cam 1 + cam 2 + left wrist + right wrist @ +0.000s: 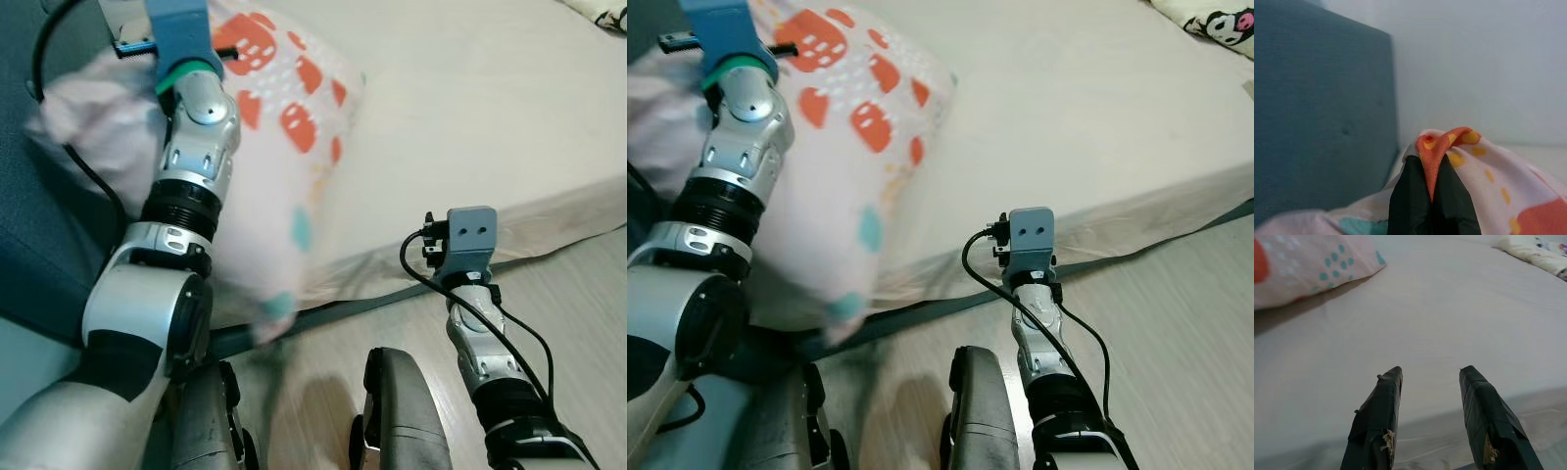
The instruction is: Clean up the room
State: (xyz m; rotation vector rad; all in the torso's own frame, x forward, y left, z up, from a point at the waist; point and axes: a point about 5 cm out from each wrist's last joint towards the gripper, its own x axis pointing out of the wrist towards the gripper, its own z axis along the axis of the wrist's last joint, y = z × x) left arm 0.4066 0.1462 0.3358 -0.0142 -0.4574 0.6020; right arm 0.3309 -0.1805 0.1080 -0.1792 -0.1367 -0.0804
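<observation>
While left claw (1432, 196) pinches only fold of pillow (872, 147), which hangs over near-left corner of bed (470, 127), thin grip may slip, dropping pillow to floor (578, 294). Right claw (1432, 396) idle near bed edge, fingers apart.

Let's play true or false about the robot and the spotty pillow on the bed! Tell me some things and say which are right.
1. The left hand is pinching the pillow. True.
2. The right hand is holding a corner of the pillow too. False: its fingers are open and hold nothing, pointing over the bed.
3. The pillow has orange and teal patches. True.
4. The pillow lies flat in the middle of the bed. False: it is lifted at the bed's edge, next to the dark blue headboard.
5. The floor beside the bed is light wood. True.
</observation>
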